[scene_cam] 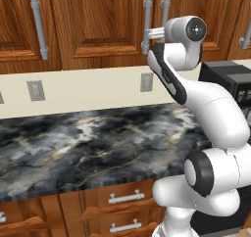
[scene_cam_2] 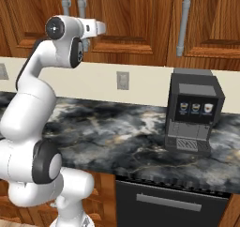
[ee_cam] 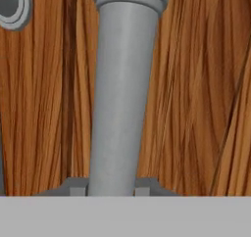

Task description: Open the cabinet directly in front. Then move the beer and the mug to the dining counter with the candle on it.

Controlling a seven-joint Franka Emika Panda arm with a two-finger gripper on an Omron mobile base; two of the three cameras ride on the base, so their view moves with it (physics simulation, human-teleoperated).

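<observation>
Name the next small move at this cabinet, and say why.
Probably finish closing, then pull straight back. In the hand view the hand has a finger on each side of the grey bar handle, and the cabinet door is still closed, so nothing inside can be reached yet.

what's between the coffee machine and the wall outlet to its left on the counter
Nothing stands there. In the right base view the marble countertop is bare between the coffee machine and the spot below the wall outlet; behind it runs plain cream backsplash.
</observation>
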